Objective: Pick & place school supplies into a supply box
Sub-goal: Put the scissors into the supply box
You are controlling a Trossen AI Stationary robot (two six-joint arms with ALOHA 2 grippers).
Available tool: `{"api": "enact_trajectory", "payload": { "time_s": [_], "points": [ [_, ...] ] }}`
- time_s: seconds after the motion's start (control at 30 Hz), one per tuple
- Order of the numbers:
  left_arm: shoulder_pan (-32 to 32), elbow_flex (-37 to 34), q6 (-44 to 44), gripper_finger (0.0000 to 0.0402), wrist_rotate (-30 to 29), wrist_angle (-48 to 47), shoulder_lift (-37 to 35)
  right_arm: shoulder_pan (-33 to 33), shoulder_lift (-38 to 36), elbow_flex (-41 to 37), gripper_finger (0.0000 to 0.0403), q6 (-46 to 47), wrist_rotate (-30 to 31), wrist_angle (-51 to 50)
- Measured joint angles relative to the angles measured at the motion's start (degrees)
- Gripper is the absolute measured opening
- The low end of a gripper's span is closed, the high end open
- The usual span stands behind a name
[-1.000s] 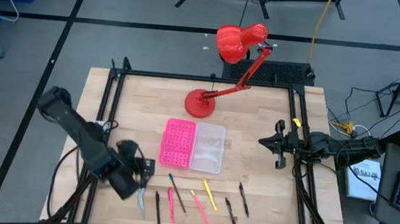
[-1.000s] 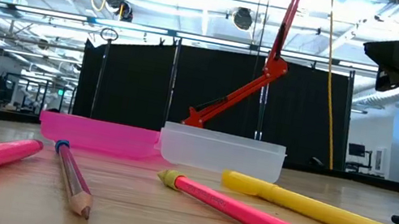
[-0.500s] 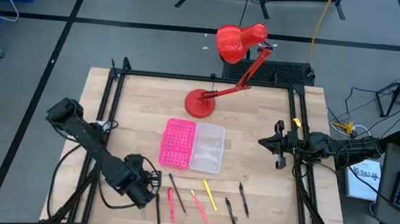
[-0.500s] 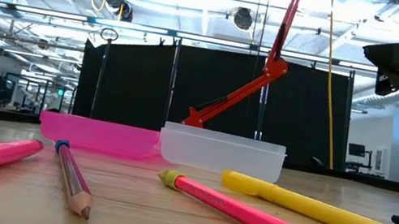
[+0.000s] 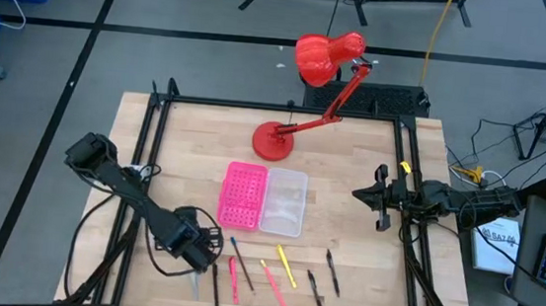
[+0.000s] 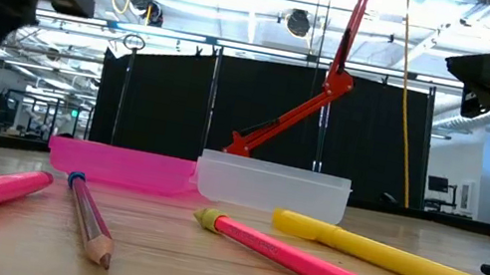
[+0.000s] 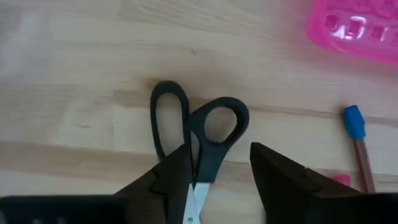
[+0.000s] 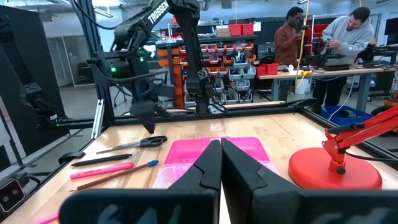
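With my left gripper (image 7: 221,180) spread wide over the scissors (image 7: 196,140) lying near the bench's front left corner, I could nudge a black handle loop and skid them away if I drop off-centre before closing.

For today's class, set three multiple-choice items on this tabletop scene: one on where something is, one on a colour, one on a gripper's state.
1. Where do the scissors lie?
A. inside the supply box
B. on the table under the left gripper
C. on the lamp base

2. What colour is the supply box's holed half?
A. pink
B. green
C. black

3. How does the left gripper stand?
A. shut on a pencil
B. open over the scissors
C. out of view

Answers:
1 B, the left wrist view shows the handles on bare wood between the fingers.
2 A, the high view shows it pink beside the clear half.
3 B, its fingers stand apart.
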Motion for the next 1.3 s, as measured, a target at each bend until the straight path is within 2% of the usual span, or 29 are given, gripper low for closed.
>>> {"api": "enact_trajectory", "payload": {
  "time_s": [0.73, 0.87, 1.03, 1.3],
  "points": [
    [0.2, -15.1, 0.2, 0.0178, 2.4, 19.1, -0.6, 0.0, 0.0, 0.0, 0.0000, 0.0, 0.0, -1.0],
    [0.7, -15.7, 1.1, 0.0150, 4.1, 19.4, -0.7, 0.0, 0.0, 0.0, 0.0000, 0.0, 0.0, -1.1],
    [1.0, -15.8, 3.2, 0.0064, 4.6, 19.0, -0.6, 0.0, 0.0, 0.0, 0.0000, 0.0, 0.0, -1.3],
    [1.0, -15.7, 9.2, 0.0059, 3.7, 17.7, -2.0, 0.0, 0.0, 0.0, 0.0000, 0.0, 0.0, -1.5]
  ]
}}
